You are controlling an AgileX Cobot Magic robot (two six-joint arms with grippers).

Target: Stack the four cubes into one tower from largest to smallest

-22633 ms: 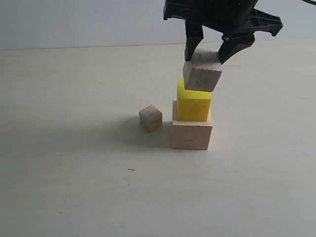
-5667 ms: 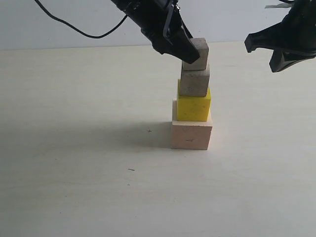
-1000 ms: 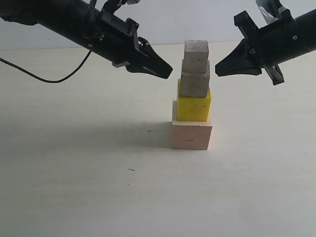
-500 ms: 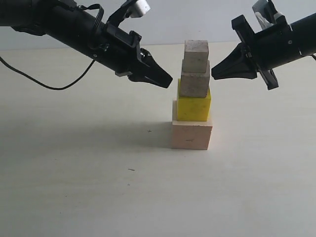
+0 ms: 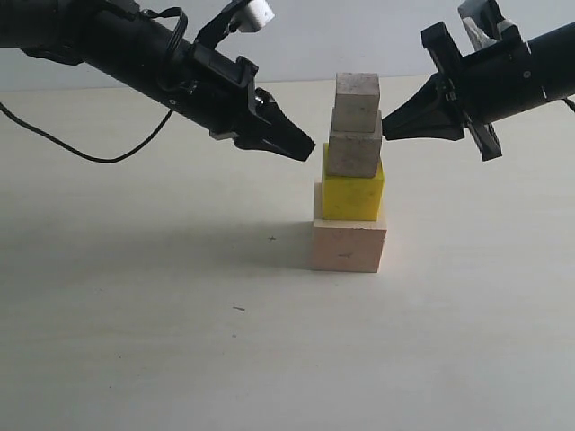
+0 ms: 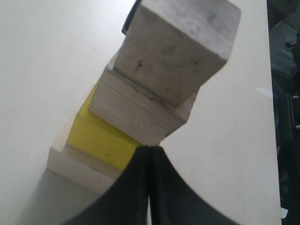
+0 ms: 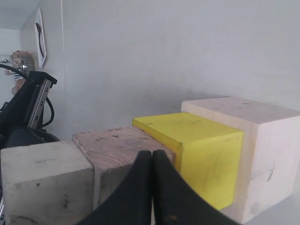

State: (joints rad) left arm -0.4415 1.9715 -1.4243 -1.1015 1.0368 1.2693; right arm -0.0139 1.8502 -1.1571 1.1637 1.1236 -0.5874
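The biggest cube (image 5: 349, 248) is pale pink wood. The next cube (image 5: 353, 193) is bright yellow. The third cube (image 5: 354, 153) is greyish tan, with thin stripes in the wood on one side. The smallest cube (image 5: 357, 92) is pale greyish tan with little dark specks. The tabletop (image 5: 135, 341) is cream with a few tiny dark marks. The left pincer (image 5: 308, 149), the right pincer (image 5: 386, 133) and the cable (image 5: 90, 161) are black. The wall (image 5: 359, 36) is pale bluish grey.
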